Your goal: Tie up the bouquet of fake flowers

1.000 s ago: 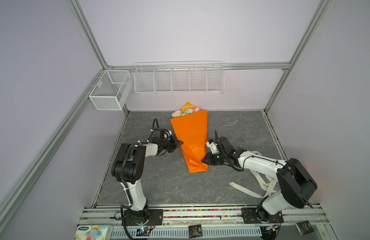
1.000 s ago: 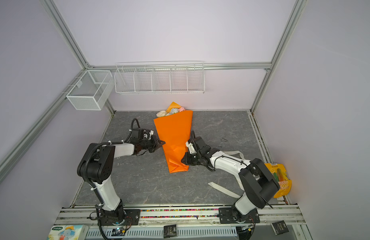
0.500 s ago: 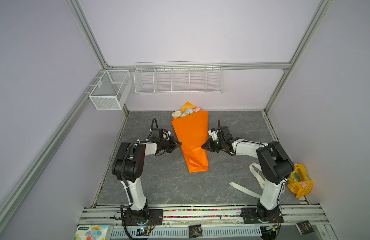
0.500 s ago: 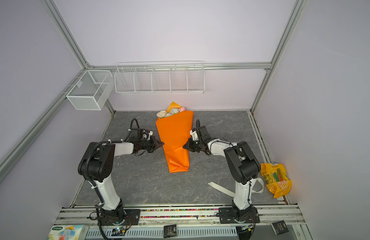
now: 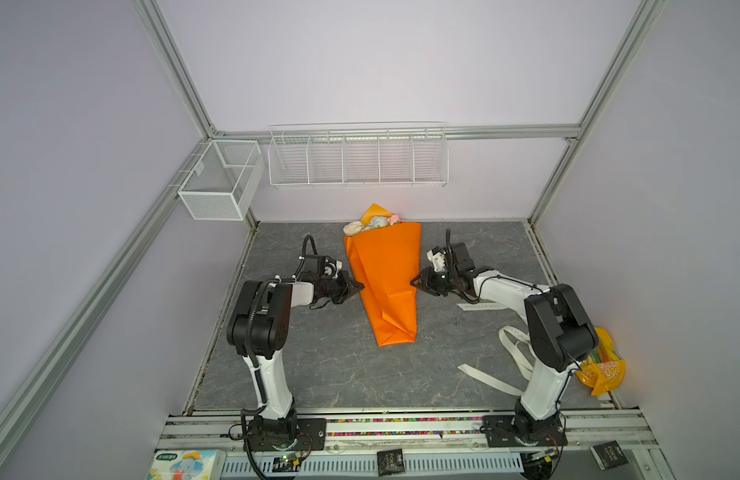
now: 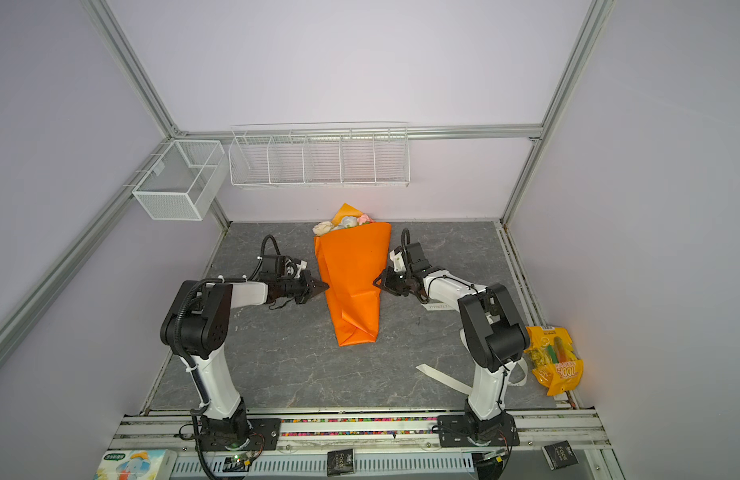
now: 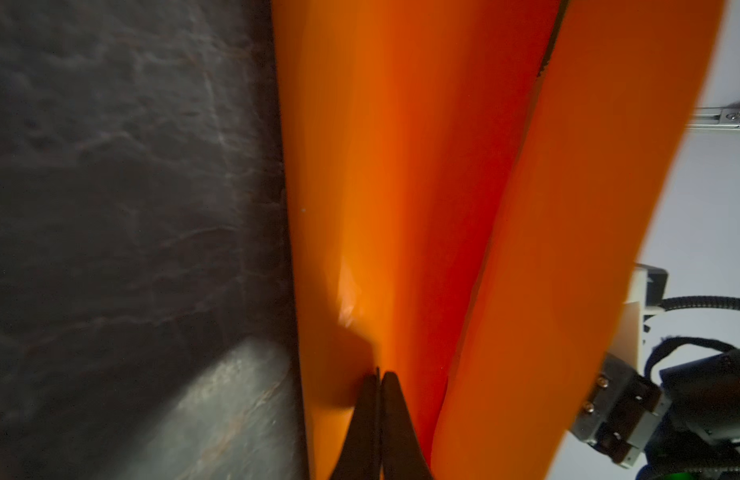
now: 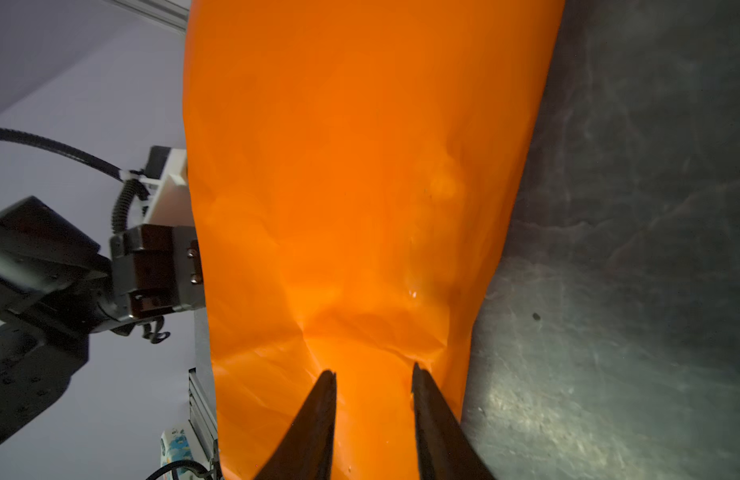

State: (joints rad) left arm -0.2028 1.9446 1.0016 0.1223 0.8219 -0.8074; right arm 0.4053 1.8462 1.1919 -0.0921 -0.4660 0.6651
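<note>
Left wrist view: left claw is shut on the orange wrap, right claw half-open, empty, so the fold may spring loose.

Plain bright orange across the wrapping sheet, no print. At its twelve o'clock, cream, white and pink on the bouquet of fake flowers. Dark grey with pale marble veins over the surface. Cream on the ribbon at four o'clock; printed yellow-orange on the snack bag. Black on left gripper and right gripper.
</note>
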